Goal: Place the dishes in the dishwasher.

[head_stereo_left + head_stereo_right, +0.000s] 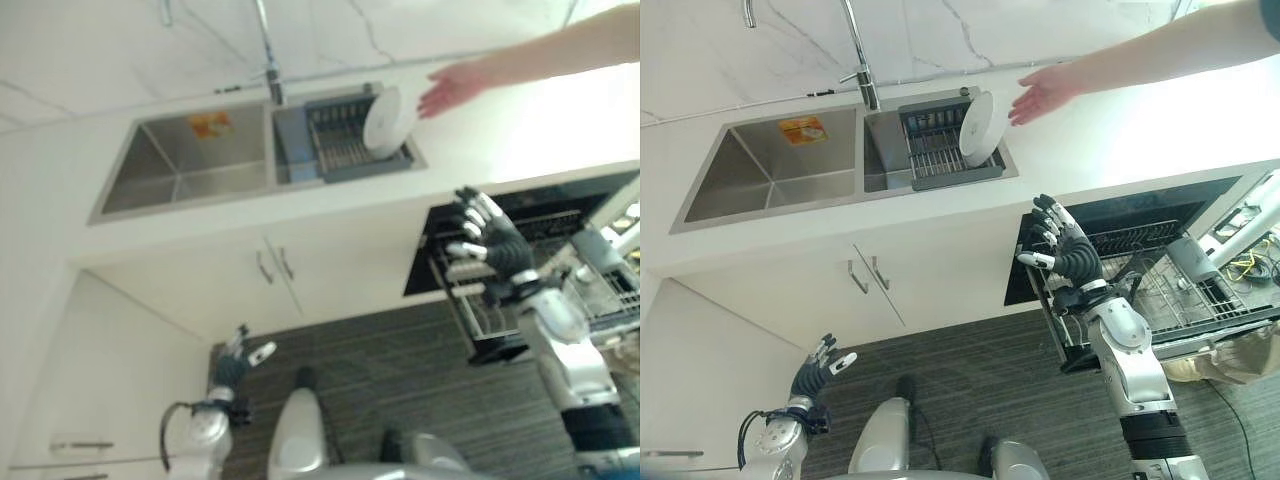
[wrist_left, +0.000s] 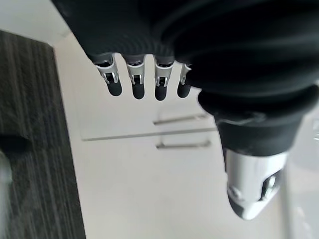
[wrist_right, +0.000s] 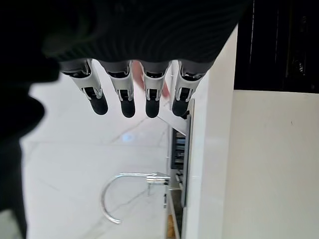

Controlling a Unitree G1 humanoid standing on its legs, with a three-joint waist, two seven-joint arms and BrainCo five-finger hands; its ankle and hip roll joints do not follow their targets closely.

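The task looks to be at its very start, with nothing loaded so far as these views show. A single white plate (image 1: 978,127) stands nearly upright, leaning in the dark dish rack (image 1: 940,155) that sits in the right-hand basin of the steel sink (image 1: 770,175), in the upper middle of the frame beside the faucet (image 1: 862,60). A person's hand (image 1: 1042,92) reaches in from the upper right, open, just beside the plate but not visibly touching it; whether it is setting the plate down or about to lift it cannot be told. Below the white desk (image 1: 1120,130), at the right of the frame, the dishwasher (image 1: 1140,215) stands open with its wire rack (image 1: 1160,290) pulled out, and no dish can be made out in the part of the rack that shows. The right robot hand (image 1: 1065,250) is raised in front of that rack at the desk's front edge, fingers spread and fairly straight, holding nothing; its wrist view shows the same row of straight fingers with the faucet beyond. The left robot hand (image 1: 818,378) hangs low at the lower left of the frame near the cabinet doors (image 1: 865,275), fingers loosely extended and empty. What is left, by my reading, is the whole job: reach up to the plate, take it from the dish rack, carry it down and slot it into the open wire rack.
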